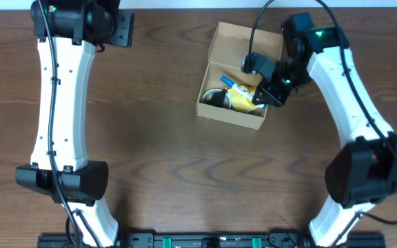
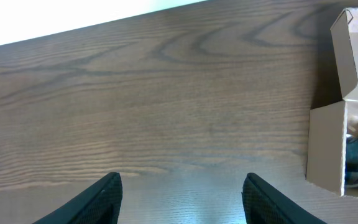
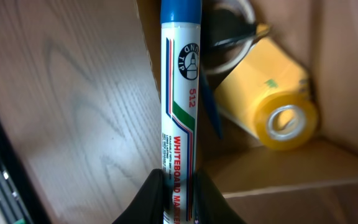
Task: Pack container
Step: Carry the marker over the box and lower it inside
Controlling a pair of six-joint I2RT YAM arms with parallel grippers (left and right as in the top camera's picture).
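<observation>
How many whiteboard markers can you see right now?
1. The blue-capped whiteboard marker is held in the right gripper above the open container, next to a yellow roll lying inside. Others could be hidden under the things in the container.

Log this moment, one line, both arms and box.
left gripper: open, over table | right gripper: shut on whiteboard marker, capped end over container | container: lid open, yellow tape roll inside

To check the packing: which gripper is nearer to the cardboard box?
Right. The right gripper is at the right edge of the cardboard box, holding a whiteboard marker; the left gripper is well apart.
</observation>
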